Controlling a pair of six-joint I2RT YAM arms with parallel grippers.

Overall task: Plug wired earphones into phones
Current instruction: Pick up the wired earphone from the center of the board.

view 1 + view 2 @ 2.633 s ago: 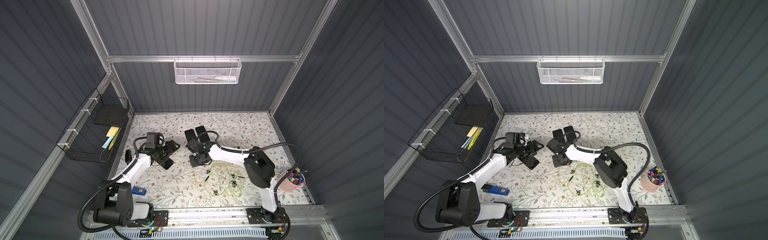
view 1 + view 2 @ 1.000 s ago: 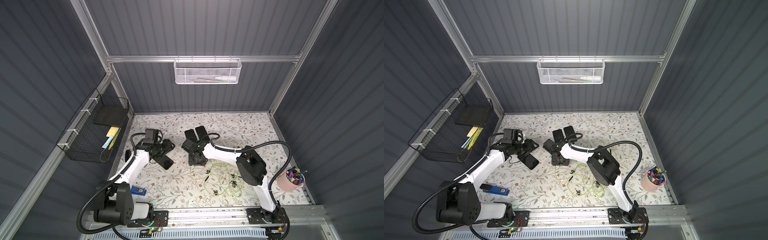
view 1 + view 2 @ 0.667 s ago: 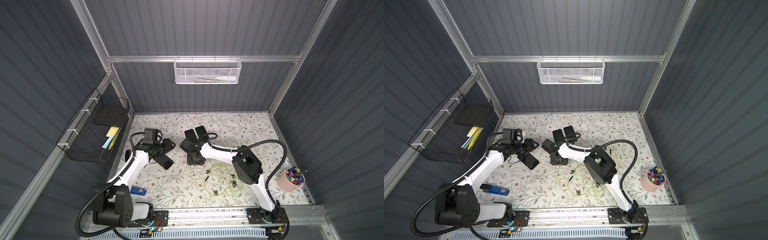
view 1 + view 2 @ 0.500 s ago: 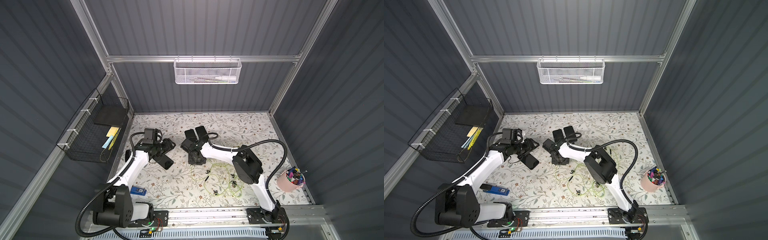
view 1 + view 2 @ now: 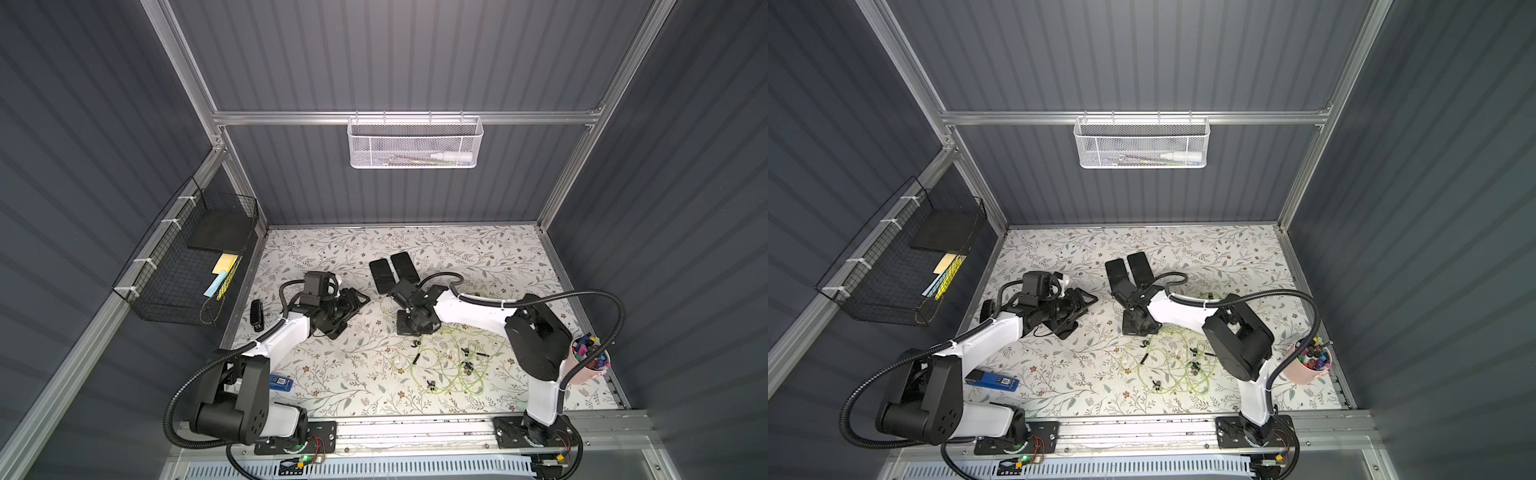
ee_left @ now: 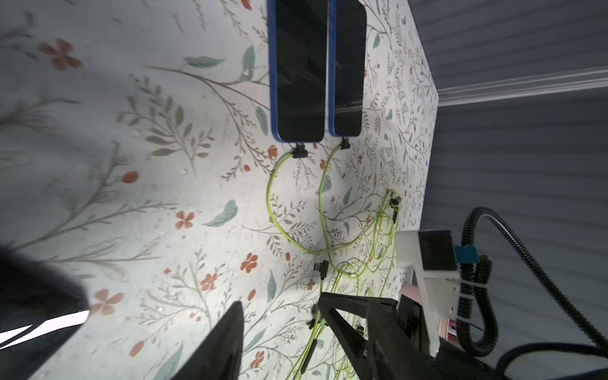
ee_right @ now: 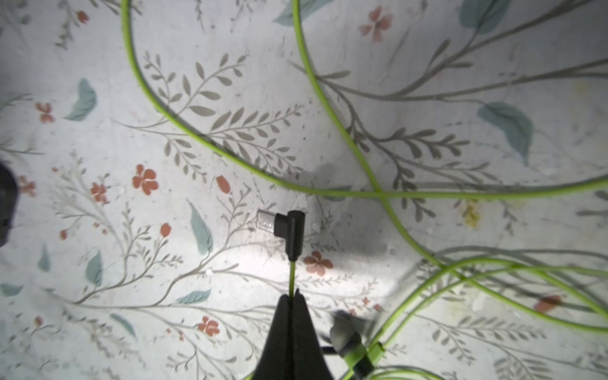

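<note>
Two black phones (image 5: 381,274) (image 5: 404,266) lie side by side; in the left wrist view each (image 6: 298,72) (image 6: 348,65) has a black plug at its end with a yellow-green cord running off. A third phone (image 5: 336,330) lies mostly hidden under the left wrist. The rest of the earphones (image 5: 449,370) (image 5: 1175,365) are tangled near the front. My right gripper (image 7: 292,294) (image 5: 411,326) is shut on a cord just behind a free L-shaped plug (image 7: 291,237) (image 6: 320,268). My left gripper (image 6: 281,301) (image 5: 359,298) is open over bare mat.
A pink cup of pens (image 5: 588,361) stands at the right edge. A blue item (image 5: 280,381) and a small black device (image 5: 257,315) lie on the left. A black wire basket (image 5: 187,266) hangs on the left wall, a white mesh basket (image 5: 415,141) on the back.
The right gripper has closed on the cord behind the free plug, and the arm has moved a little away from the phones. The left arm has barely moved.
</note>
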